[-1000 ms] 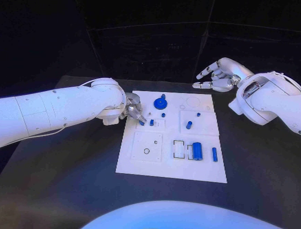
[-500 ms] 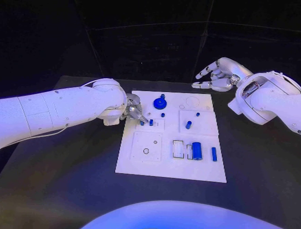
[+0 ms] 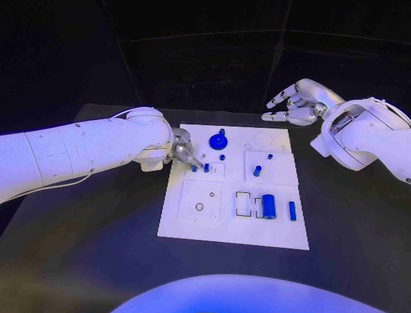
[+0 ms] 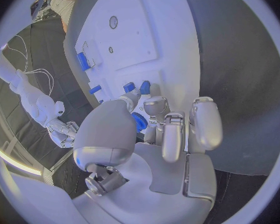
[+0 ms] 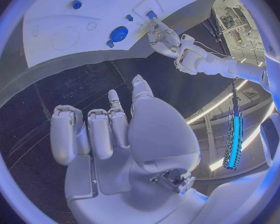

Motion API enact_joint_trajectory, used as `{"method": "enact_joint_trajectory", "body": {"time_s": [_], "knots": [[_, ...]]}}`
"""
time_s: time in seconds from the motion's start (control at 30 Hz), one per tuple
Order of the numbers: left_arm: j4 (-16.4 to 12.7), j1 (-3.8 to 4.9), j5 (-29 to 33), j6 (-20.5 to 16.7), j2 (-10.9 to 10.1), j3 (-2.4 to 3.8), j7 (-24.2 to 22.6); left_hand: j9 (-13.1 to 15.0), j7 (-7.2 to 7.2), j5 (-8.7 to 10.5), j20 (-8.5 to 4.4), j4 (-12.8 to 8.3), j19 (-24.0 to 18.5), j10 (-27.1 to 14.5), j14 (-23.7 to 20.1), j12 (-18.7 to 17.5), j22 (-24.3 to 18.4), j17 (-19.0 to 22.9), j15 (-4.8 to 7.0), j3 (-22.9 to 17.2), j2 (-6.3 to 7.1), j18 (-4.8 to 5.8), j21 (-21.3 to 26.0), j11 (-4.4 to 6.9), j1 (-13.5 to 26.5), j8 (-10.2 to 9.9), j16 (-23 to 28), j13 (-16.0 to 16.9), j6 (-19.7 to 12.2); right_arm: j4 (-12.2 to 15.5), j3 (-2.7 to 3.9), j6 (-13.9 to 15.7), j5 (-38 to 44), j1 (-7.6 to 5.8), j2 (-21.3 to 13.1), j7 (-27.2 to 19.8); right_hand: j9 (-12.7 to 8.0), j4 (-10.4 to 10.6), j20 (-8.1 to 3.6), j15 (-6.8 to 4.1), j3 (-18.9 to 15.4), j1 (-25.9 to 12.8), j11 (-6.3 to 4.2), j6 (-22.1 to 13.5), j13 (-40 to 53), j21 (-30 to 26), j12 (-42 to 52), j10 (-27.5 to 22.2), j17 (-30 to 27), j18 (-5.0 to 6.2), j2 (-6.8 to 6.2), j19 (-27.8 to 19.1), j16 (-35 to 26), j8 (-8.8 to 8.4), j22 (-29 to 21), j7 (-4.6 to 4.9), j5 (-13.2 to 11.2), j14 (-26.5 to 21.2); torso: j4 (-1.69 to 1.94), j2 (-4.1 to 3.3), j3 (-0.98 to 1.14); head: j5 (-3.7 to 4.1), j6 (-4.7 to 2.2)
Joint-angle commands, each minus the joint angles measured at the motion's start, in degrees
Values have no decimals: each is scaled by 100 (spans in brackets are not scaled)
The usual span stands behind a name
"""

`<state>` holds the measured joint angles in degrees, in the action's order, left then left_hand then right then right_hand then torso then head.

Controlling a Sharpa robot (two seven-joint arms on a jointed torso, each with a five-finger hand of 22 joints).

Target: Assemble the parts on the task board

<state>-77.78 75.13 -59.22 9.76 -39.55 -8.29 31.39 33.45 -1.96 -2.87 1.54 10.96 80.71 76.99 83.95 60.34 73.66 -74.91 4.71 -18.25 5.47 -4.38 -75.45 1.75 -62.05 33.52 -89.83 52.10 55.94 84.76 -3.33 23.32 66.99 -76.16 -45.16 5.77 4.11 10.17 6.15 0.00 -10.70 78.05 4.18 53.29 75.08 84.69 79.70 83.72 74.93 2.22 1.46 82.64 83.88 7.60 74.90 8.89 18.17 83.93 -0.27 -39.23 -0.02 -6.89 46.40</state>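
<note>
Black surface (image 3: pixel 92 261), dark room behind, and the white task board (image 3: pixel 235 189) sits square in the middle of it with the blue parts scattered over its face. Up near the board's far edge stands the round blue knob (image 3: pixel 218 141); toward its near right corner lies a fat blue cylinder (image 3: pixel 269 206) with a slim blue pin (image 3: pixel 292 210) just beside it. The action is at the board's left edge: the left robot hand (image 3: pixel 183 154) hovers over the board there, fingertips reaching toward a small blue peg (image 3: pixel 206 167). From the left wrist view its fingers (image 4: pixel 167 129) curl in close to that peg (image 4: pixel 144 87), though whether it is pinched, only touched or not touched at all I cannot tell. My read is that we are not seating a peg at this moment. Over past the board's far right corner, the right robot hand (image 3: pixel 297 104) hangs above the surface, fingers loosely spread, holding nothing, well apart from every part and waiting its turn.
</note>
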Motion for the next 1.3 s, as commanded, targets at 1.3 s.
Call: {"method": "enact_joint_trajectory", "body": {"time_s": [1.3], "knots": [[507, 64, -455, -1855, 415, -96, -3278, -1728, -780, -8, 564, -544, -1792, -2227, -1463, -3651, -3543, 3756, -597, 1007, -136, -617, 4084, -767, -2443, -1622, 4150, -3707, -693, -79, 3, -3, -58, -11, 50, -72, -11, 72, -5, -29, -72, -24, -26, -27, 594, -34, -45, 0, 320, 49, 60, -69, -45, 40, 419, -1, 28, 351, -2, -6, 3, 191, -121]]}}
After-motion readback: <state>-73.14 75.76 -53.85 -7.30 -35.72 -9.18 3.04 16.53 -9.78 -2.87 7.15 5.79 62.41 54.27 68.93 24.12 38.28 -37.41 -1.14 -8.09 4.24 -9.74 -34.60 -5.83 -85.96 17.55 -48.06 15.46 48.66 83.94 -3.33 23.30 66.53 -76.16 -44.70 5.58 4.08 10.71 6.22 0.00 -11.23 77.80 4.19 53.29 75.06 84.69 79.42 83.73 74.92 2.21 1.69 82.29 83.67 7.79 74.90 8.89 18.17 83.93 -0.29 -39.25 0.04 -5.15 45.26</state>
